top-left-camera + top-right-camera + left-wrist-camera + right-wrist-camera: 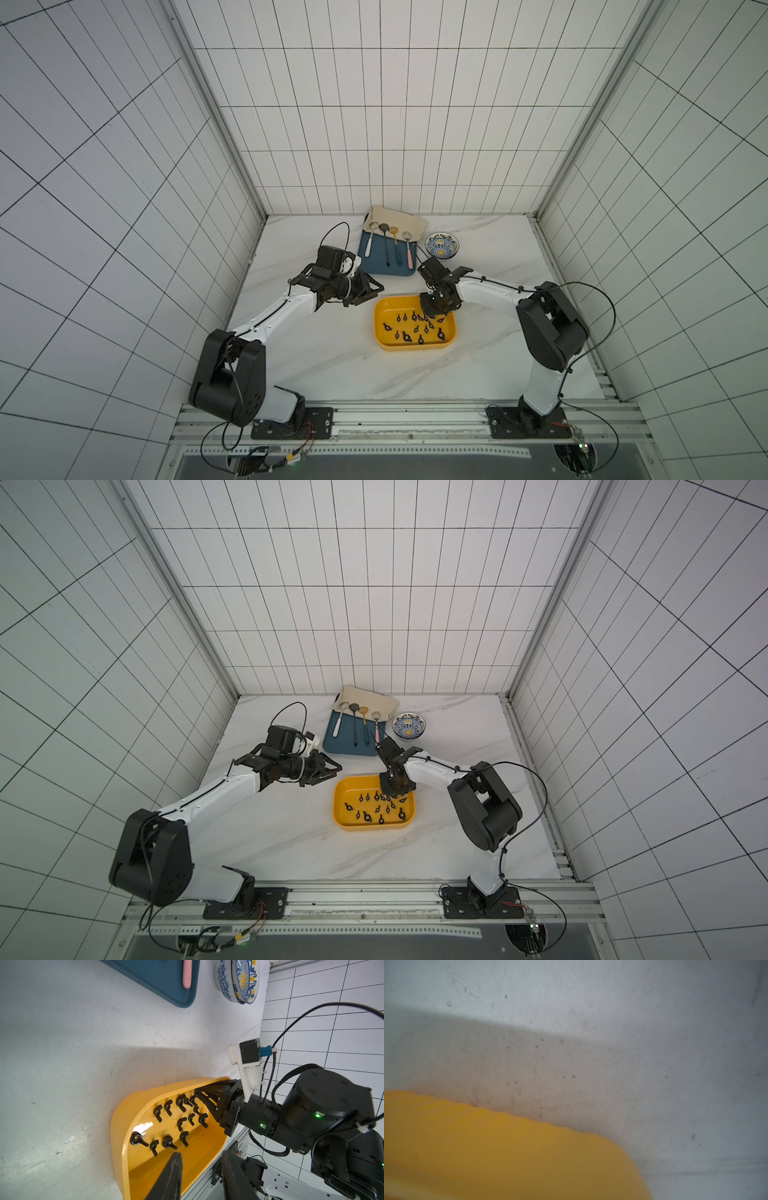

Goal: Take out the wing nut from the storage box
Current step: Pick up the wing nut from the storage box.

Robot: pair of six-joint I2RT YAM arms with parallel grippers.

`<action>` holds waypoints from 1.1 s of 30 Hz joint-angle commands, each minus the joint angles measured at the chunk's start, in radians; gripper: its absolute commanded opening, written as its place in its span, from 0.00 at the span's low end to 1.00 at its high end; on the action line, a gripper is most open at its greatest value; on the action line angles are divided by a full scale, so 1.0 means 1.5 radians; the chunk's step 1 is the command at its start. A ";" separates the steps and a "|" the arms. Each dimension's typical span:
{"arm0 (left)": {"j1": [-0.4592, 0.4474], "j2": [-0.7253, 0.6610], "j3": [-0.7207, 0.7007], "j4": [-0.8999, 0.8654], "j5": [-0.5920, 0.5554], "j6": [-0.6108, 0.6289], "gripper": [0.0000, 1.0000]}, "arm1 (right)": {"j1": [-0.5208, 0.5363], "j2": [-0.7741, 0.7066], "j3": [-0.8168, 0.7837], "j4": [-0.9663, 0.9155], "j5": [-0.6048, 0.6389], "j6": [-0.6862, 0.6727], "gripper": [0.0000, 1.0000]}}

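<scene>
**Right claw down among the wing nuts**

The yellow storage box (pixel 377 326) sits on the marble counter (pixel 316 357) between the two arms. Its floor is scattered with small black wing nuts (pixel 166 1107), more than a dozen of them. Most lie apart, and a few are bunched toward one corner. The right claw (pixel 197 1095) is dipped into that bunch, with its tips low in the box. From here I cannot tell whether its jaws are spread or pinching a nut, because the black fingers blend into the black nuts. The left claw (pixel 368 294) hangs over bare counter just beside the box, jaws spread and holding nothing.

The nuts look light, hard and rigid, so crushing one seems unlikely. They are tiny and smooth, though, and the box floor is glossy, so I would expect one to skate or flip under a poor pinch. The surest hold, I judge, is across the two wings or on the hub. A nut lying clear of its neighbours looks a better pick than one in the crowded corner.
</scene>
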 commanded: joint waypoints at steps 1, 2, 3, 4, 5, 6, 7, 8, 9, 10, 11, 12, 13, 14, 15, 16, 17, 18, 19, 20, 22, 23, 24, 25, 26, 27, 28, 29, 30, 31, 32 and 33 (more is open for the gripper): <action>0.000 0.004 -0.005 0.014 -0.006 0.001 0.34 | 0.007 0.017 0.003 0.000 0.023 0.009 0.20; -0.001 0.003 -0.006 0.014 -0.006 0.000 0.34 | 0.007 0.018 0.003 -0.001 0.024 0.009 0.19; -0.001 0.003 -0.007 0.015 -0.006 0.000 0.34 | 0.008 0.020 0.003 -0.004 0.027 0.009 0.17; -0.001 0.003 -0.008 0.016 -0.006 -0.001 0.34 | 0.009 0.020 0.002 -0.004 0.028 0.009 0.16; -0.001 0.003 -0.009 0.018 -0.006 -0.001 0.34 | 0.010 0.020 0.002 -0.003 0.029 0.009 0.15; -0.001 0.004 -0.010 0.019 -0.006 -0.001 0.33 | 0.011 0.020 0.002 -0.004 0.033 0.009 0.12; -0.001 0.004 -0.010 0.020 -0.006 -0.002 0.33 | 0.012 0.019 0.001 -0.004 0.035 0.009 0.09; -0.002 0.005 -0.010 0.020 -0.006 -0.002 0.33 | 0.013 0.018 0.000 -0.004 0.038 0.009 0.07; -0.002 0.006 -0.010 0.020 -0.006 -0.003 0.33 | 0.015 0.017 0.000 -0.006 0.041 0.009 0.05; -0.003 0.007 -0.010 0.020 -0.006 -0.003 0.33 | 0.016 0.016 0.000 -0.006 0.044 0.009 0.03; -0.005 0.007 -0.010 0.021 -0.008 -0.003 0.33 | 0.018 0.014 -0.001 -0.009 0.048 0.010 0.01; -0.006 0.007 -0.010 0.021 -0.008 -0.003 0.33 | 0.021 0.012 -0.001 -0.008 0.053 0.011 0.00; -0.008 0.007 -0.010 0.020 -0.009 -0.003 0.33 | 0.024 0.007 -0.003 -0.009 0.058 0.012 0.00; -0.011 0.008 -0.009 0.021 -0.010 -0.004 0.32 | 0.026 0.002 -0.003 -0.010 0.061 0.014 0.00; -0.015 0.008 -0.009 0.021 -0.010 -0.007 0.32 | 0.028 -0.005 -0.004 -0.010 0.062 0.015 0.00; -0.019 0.008 -0.007 0.021 -0.011 -0.008 0.32 | 0.031 -0.013 -0.004 -0.012 0.067 0.016 0.00; -0.023 0.008 -0.006 0.021 -0.012 -0.009 0.32 | 0.033 -0.021 -0.003 -0.017 0.072 0.018 0.00; -0.028 0.008 -0.004 0.021 -0.013 -0.011 0.32 | 0.035 -0.032 -0.004 -0.019 0.077 0.020 0.00; -0.036 0.005 -0.002 0.023 -0.014 -0.013 0.32 | 0.035 -0.045 -0.004 -0.024 0.078 0.022 0.00; -0.042 0.003 0.001 0.025 -0.015 -0.015 0.32 | 0.035 -0.056 -0.003 -0.027 0.079 0.024 0.00; -0.062 0.007 0.011 0.027 -0.023 -0.019 0.33 | 0.035 -0.081 0.000 -0.039 0.089 0.027 0.00; -0.072 0.011 0.016 0.028 -0.025 -0.022 0.33 | 0.035 -0.089 0.002 -0.044 0.093 0.028 0.00; -0.085 0.017 0.025 0.030 -0.026 -0.025 0.33 | 0.035 -0.100 0.004 -0.055 0.100 0.029 0.00; -0.098 0.025 0.032 0.032 -0.028 -0.028 0.33 | 0.035 -0.110 0.004 -0.062 0.107 0.029 0.00; -0.110 0.034 0.039 0.036 -0.031 -0.032 0.33 | 0.034 -0.120 0.003 -0.068 0.115 0.029 0.00; -0.122 0.043 0.046 0.045 -0.034 -0.039 0.34 | 0.031 -0.132 -0.001 -0.074 0.124 0.030 0.00; -0.137 0.055 0.053 0.058 -0.034 -0.048 0.34 | 0.027 -0.143 -0.006 -0.077 0.131 0.029 0.00; -0.149 0.066 0.061 0.067 -0.033 -0.054 0.34 | 0.019 -0.154 -0.012 -0.082 0.135 0.029 0.00; -0.164 0.079 0.073 0.075 -0.035 -0.056 0.34 | 0.007 -0.170 -0.020 -0.087 0.140 0.030 0.00; -0.177 0.094 0.089 0.079 -0.038 -0.059 0.34 | -0.008 -0.186 -0.033 -0.088 0.143 0.030 0.00; -0.189 0.110 0.103 0.085 -0.038 -0.065 0.34 | -0.028 -0.203 -0.046 -0.088 0.139 0.028 0.00; -0.200 0.123 0.114 0.095 -0.037 -0.069 0.34 | -0.046 -0.217 -0.058 -0.088 0.135 0.027 0.00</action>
